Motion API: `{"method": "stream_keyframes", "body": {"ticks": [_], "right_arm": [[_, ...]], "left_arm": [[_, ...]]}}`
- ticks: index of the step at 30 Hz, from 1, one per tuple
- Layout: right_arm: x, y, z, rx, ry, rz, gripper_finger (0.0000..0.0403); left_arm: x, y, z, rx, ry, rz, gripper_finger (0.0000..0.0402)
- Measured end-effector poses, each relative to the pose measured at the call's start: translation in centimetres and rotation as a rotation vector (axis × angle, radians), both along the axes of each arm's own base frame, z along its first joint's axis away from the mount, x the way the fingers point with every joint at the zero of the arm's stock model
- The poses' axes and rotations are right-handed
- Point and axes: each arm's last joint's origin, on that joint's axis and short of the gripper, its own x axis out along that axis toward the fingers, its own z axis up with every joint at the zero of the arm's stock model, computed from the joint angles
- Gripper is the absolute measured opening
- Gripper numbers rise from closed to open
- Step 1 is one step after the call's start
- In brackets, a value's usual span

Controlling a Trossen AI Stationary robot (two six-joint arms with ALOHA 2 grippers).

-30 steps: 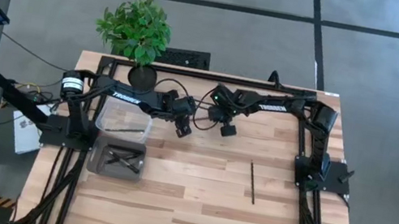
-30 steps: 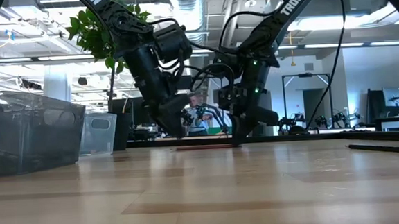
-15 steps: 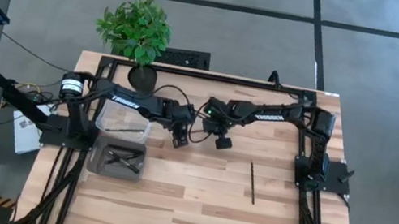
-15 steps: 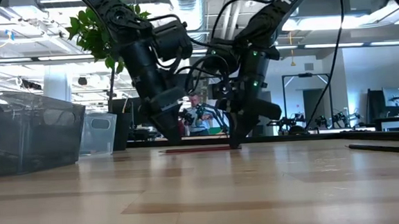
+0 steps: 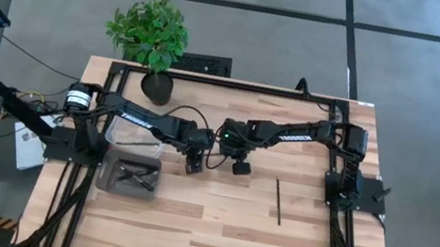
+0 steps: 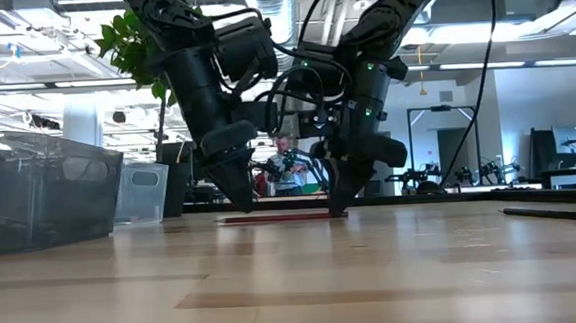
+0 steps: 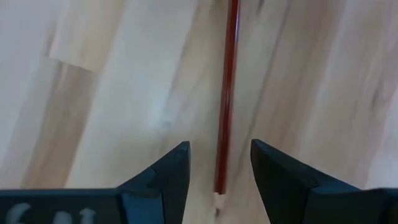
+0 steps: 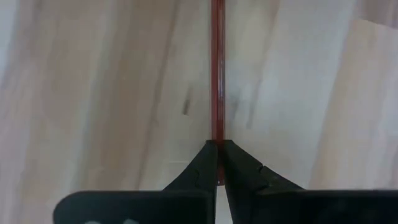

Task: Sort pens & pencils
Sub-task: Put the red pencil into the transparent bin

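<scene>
A red-brown pencil (image 6: 281, 217) lies level on the table's middle, between my two grippers. My right gripper (image 8: 217, 144) is shut on one end of it, seen in the low view (image 5: 239, 169). My left gripper (image 7: 219, 146) is open; its fingers stand on either side of the pencil's sharpened tip (image 7: 217, 194), apart from it, to the left in the high view (image 5: 193, 166). A black pen (image 5: 279, 200) lies flat on the table's right half. My right gripper pinches the pencil's blunt end (image 8: 216, 134) between its two fingertips, which point down at it from above and lie along its length. The pencil stretches away from the fingers toward my left gripper, level on the table top (image 6: 271, 219).
A clear bin (image 5: 136, 134) with a dark stick inside and a grey tray (image 5: 129, 176) holding dark pens stand at the table's left. A potted plant (image 5: 154, 85) sits at the far left corner. Bare wood spreads across the near half.
Both grippers have moved toward the table's near edge, staying side by side. The pencil has slid along the table with my right gripper, coming nearer in the low view.
</scene>
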Motion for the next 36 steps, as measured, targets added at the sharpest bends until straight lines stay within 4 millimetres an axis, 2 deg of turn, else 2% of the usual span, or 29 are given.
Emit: {"method": "stream_keyframes", "body": {"ticks": [11,26,36], "right_arm": [[-0.3,0.7,-1.1,0.115,-0.086,-0.03,0.004],[-0.3,0.3,-1.1,0.117,-0.088,-0.06,0.004],[-0.2,0.3,-1.1,0.115,-0.105,-0.059,0.0039]], "left_arm": [[-0.6,-1.7,-0.3,-0.032,0.066,0.023,0.016],[-1.7,-1.8,-0.6,-0.054,0.189,0.058,0.016],[-2.4,-1.9,-1.2,-0.075,0.208,0.09,0.016]]}}
